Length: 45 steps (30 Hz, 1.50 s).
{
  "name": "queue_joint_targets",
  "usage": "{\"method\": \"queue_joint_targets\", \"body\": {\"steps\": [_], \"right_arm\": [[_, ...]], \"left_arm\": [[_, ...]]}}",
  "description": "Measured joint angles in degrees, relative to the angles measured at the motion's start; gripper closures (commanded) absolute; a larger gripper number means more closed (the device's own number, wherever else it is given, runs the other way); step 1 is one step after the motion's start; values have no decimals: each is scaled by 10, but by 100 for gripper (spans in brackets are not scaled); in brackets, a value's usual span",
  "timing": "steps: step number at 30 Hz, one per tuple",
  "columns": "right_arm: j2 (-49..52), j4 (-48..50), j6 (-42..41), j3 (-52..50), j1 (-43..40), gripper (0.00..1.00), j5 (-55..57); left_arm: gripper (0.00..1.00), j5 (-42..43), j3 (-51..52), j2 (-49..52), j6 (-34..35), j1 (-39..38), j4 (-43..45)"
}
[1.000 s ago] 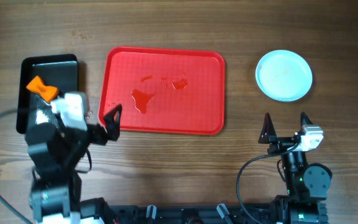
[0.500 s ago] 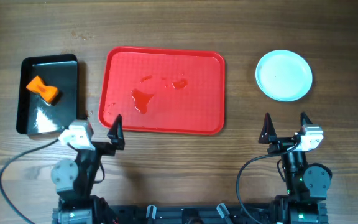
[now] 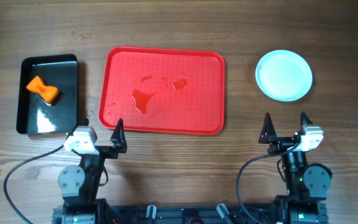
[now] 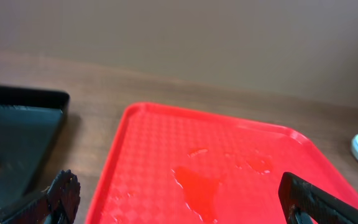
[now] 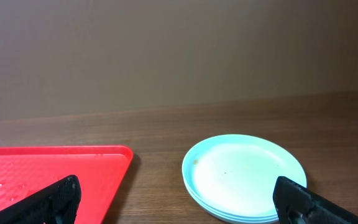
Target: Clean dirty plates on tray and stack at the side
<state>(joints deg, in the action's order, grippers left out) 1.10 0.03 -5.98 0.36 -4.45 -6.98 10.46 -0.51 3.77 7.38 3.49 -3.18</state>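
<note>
The plates (image 3: 284, 75) stand in one stack on the table to the right of the red tray (image 3: 210, 93); they also show in the right wrist view (image 5: 244, 176), with a small brown speck near the rim. The tray holds no plate, only wet puddles (image 3: 144, 98), which show in the left wrist view (image 4: 199, 190) on the tray (image 4: 148, 155). My left gripper (image 3: 101, 129) is open and empty just in front of the tray's near left corner. My right gripper (image 3: 284, 126) is open and empty in front of the plates.
A glossy black tray (image 3: 67, 68) with an orange sponge (image 3: 43, 89) lies left of the red tray; its edge shows in the left wrist view (image 4: 23, 99). Cables run along the table's front edge by both arm bases.
My left arm has drawn back from beside the black tray to its base in front of the red tray's near left corner. The right arm and plates have not moved.
</note>
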Motion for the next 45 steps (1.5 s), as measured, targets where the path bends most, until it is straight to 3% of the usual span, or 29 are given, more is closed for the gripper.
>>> {"method": "queue_joint_targets", "body": {"steps": [13, 24, 45], "right_arm": [[0, 0, 0, 0, 0, 0, 0], [0, 0, 0, 0, 0, 0, 0], [0, 0, 0, 0, 0, 0, 0]], "left_arm": [[0, -40, 0, -29, -33, 0, -5], [0, -40, 0, -29, -127, 0, -5], [0, -40, 0, -29, -136, 0, -4]]}}
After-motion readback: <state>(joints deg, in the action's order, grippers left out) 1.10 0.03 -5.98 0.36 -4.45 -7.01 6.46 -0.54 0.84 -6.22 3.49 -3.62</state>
